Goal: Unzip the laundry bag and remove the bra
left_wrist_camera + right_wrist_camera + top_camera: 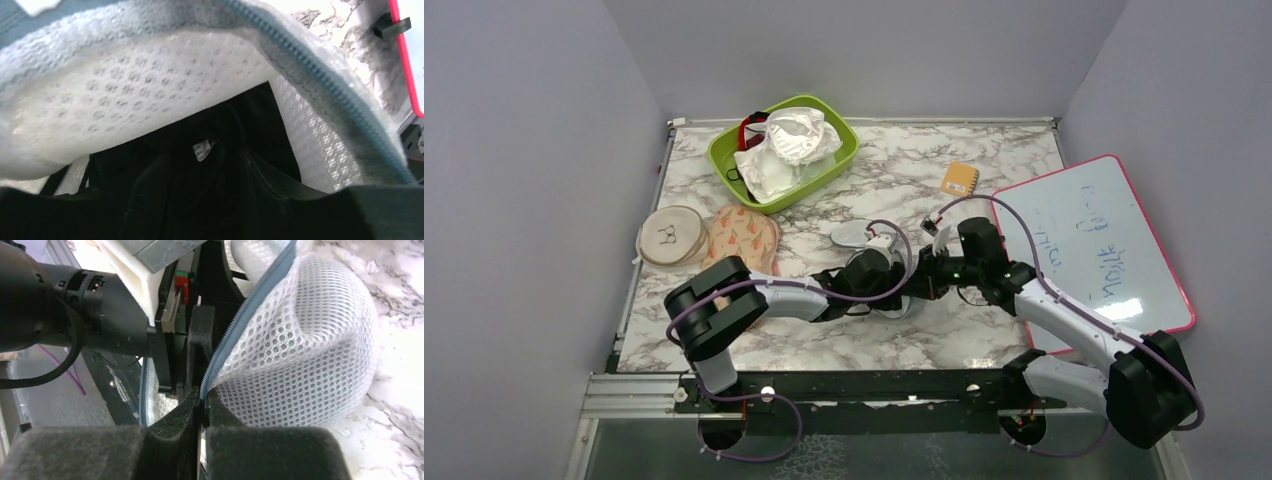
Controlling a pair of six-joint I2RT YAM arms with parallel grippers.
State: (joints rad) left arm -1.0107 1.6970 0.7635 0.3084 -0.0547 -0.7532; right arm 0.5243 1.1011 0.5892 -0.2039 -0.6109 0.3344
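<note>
The laundry bag (852, 236) lies mid-table, mostly hidden under both arms. In the left wrist view its white mesh (150, 85) is lifted open along the grey-blue zip (320, 75). The black bra (200, 195) with a small white label (202, 149) lies inside. My left gripper (886, 272) reaches into the opening. Its fingers are faint against the dark fabric, the jaws partly open, though I cannot tell whether they are moving. My right gripper (204, 400) is shut on the zip edge (240, 315) of the mesh dome (300, 340), right beside the left gripper (165, 300).
A green tub (724, 160) with white garments stands at the back left. A beige round disc (671, 235) and a patterned pouch (742, 238) lie at the left. A small orange pad (960, 178) and a pink-framed whiteboard (1094, 240) are on the right.
</note>
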